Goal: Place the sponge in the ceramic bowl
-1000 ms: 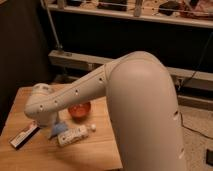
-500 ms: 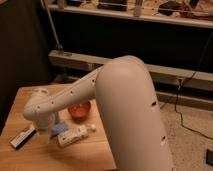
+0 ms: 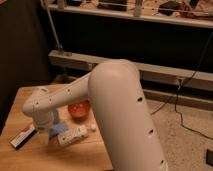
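Note:
The ceramic bowl (image 3: 79, 109), orange-red and glossy, sits on the wooden table (image 3: 80, 155) just right of my arm's wrist. A light blue sponge (image 3: 60, 129) lies in front of the bowl, against the lower end of the arm. My gripper (image 3: 46, 134) hangs down from the white wrist at the table's left side, right beside the sponge and left of the bowl. The wrist and forearm cover much of the gripper and part of the sponge.
A white bottle (image 3: 74, 135) lies on its side just right of the sponge. A dark flat object (image 3: 22, 137) lies near the table's left edge. My bulky white arm (image 3: 125, 115) fills the right foreground. A metal rack (image 3: 150, 70) stands behind the table.
The wrist has sunk a little toward the table near the sponge, and the elbow has swung slightly. Bowl, bottle and dark object have not moved.

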